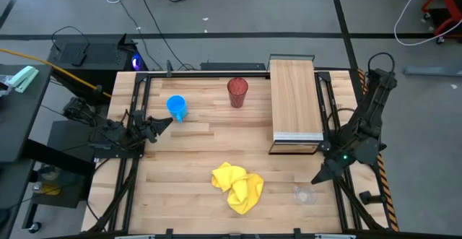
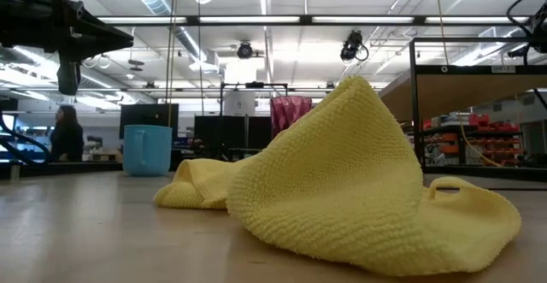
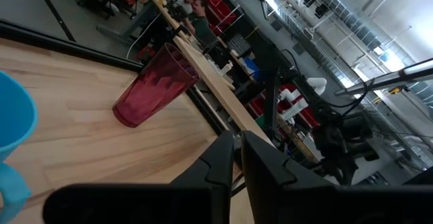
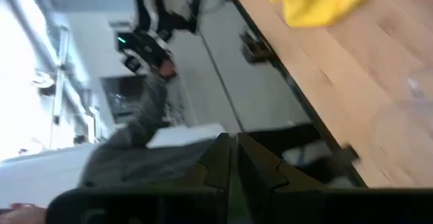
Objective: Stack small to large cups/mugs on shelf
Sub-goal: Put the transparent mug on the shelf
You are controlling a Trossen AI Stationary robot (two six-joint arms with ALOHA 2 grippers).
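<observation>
On the wood counter [image 1: 188, 159]: blue mug [image 1: 177, 107] far left, red tumbler [image 1: 237, 92] far centre, clear cup [image 1: 304, 194] near right, yellow cloth [image 1: 237, 185] near centre. Shelf [image 1: 295, 98] far right, bare. Left tool [image 1: 167, 121] fingers together, beside the mug; right tool [image 1: 317, 178] fingers together, beside the clear cup. Workshop racks behind.

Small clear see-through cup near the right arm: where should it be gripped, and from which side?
Probably by the rim or upper wall, coming down from above. The small clear see-through cup appears to stand upright and alone on the wooden tabletop, apart from the crumpled yellow cloth. The right end effector is beside it, fingers shut, so it must open first. The cup's wall is hard to make out.
</observation>
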